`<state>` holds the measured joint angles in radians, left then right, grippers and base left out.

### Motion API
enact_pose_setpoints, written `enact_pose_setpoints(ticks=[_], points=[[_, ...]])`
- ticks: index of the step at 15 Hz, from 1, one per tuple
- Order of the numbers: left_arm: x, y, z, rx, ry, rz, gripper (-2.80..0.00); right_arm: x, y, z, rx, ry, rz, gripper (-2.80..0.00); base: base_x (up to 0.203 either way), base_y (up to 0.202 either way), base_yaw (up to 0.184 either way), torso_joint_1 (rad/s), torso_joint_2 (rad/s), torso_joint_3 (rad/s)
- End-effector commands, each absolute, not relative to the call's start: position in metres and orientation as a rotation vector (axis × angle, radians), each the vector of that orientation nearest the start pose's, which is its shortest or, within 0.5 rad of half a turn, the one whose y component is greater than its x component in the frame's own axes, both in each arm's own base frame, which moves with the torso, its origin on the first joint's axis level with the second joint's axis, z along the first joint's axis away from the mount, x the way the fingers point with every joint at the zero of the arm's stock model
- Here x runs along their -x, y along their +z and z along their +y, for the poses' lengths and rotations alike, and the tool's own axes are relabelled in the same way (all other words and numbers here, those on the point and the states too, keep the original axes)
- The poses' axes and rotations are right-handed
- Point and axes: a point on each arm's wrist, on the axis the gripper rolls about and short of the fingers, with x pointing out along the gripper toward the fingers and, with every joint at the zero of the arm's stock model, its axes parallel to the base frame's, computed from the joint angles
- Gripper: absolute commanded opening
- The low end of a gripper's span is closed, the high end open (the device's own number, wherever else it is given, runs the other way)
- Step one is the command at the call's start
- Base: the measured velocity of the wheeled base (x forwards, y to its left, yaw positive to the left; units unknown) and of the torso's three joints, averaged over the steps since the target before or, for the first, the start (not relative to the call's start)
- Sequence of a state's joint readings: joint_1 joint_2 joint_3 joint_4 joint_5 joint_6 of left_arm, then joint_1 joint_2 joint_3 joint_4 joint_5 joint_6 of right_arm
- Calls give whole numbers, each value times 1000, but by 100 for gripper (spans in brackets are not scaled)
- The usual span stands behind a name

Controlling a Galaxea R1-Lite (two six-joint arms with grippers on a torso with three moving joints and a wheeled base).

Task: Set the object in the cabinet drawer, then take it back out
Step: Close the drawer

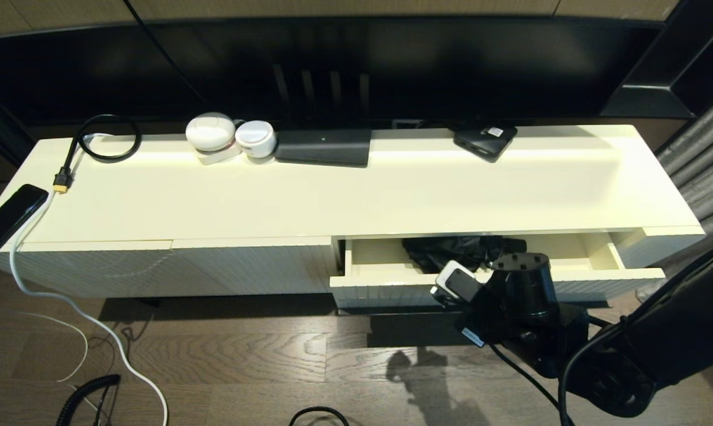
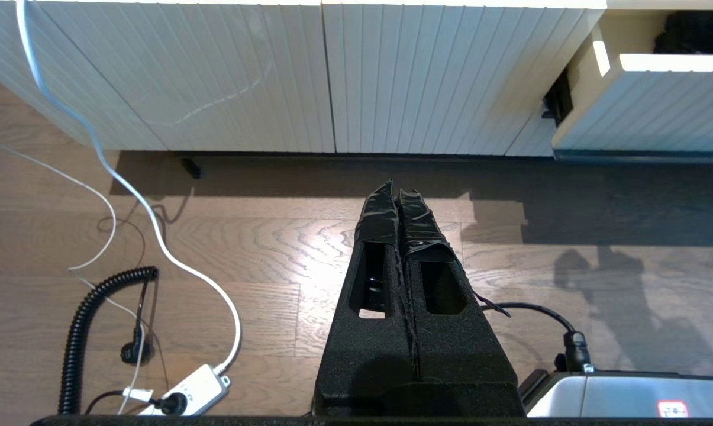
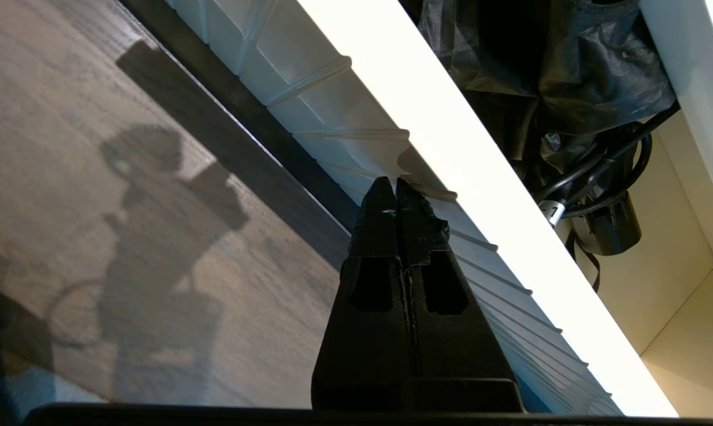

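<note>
Right wrist view shows me the cabinet drawer [image 3: 451, 177] pulled open, its bright top edge running just past my right gripper [image 3: 396, 188], whose fingers are pressed together on nothing, tips at the fluted front and just short of that edge. Beyond the fingertips, inside the drawer, lie a crumpled black bag [image 3: 545, 71] and a coiled black cable with a plug [image 3: 610, 195], resting on the cream floor. I judge this to be one of the drawer-handling steps, with the contents lying in the drawer; I cannot tell whether the tips touch the front. If the next step is taking the object out, the fingers must part and reach over the edge. My left gripper [image 2: 399, 195] hangs parked, fingers together, well away over the wooden floor [image 2: 261, 248].
</note>
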<state>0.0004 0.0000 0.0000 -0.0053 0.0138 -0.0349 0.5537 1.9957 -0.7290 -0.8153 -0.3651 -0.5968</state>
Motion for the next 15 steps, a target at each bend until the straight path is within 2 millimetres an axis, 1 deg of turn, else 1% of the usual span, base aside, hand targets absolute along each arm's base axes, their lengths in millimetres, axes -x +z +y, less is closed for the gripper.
enact_pose_setpoints(ticks=[1, 6, 11, 15], points=[[23, 76, 0, 35, 14, -6, -280, -303, 84, 174, 784, 287, 333, -280, 0, 0, 0, 0, 0, 0], [23, 76, 0, 35, 15, -6, -280, -322, 87, 173, 763, 249, 310, -280, 0, 0, 0, 0, 0, 0], [23, 76, 0, 35, 15, -6, -280, -338, 100, 173, 737, 216, 262, -280, 0, 0, 0, 0, 0, 0], [23, 76, 0, 35, 15, -4, -280, -346, 109, 172, 727, 195, 233, -280, 0, 0, 0, 0, 0, 0]])
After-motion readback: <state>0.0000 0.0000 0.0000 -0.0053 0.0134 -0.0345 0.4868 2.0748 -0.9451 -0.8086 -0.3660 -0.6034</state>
